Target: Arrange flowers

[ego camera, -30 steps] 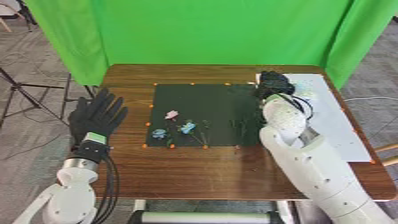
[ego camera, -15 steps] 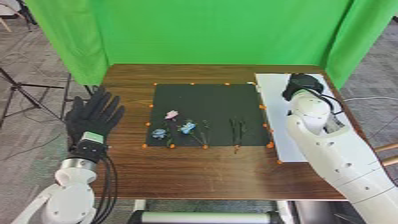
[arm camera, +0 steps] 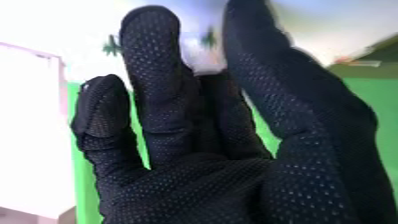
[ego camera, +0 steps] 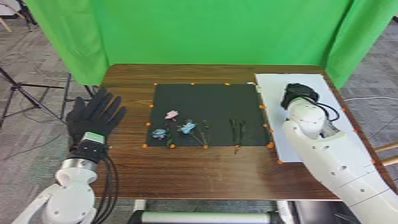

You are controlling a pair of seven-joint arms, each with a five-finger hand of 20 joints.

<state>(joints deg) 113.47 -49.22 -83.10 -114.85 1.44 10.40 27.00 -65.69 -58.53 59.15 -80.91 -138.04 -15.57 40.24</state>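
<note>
Right hand point(ego camera: 299, 93) was over the white board point(ego camera: 274, 90), fingers curled, thumb off them. Green sprigs point(arm camera: 111, 46) sat beyond its fingertips. Left of it, on the dark mat point(ego camera: 204, 97): stems point(ego camera: 237, 131) nearest, then blue flowers point(ego camera: 187, 128) and pink flower point(ego camera: 171, 114). Left hand point(ego camera: 91, 120), fingers spread, was left of the mat.

White sheet point(ego camera: 274, 90): partly hidden by right robot hand point(ego camera: 300, 93), right arm point(ego camera: 330, 157) | green backdrop point(ego camera: 204, 32): cut off, head view's top | stems point(ego camera: 234, 130): too small to count | wrist view: green shapes point(arm camera: 111, 46) blurred
</note>
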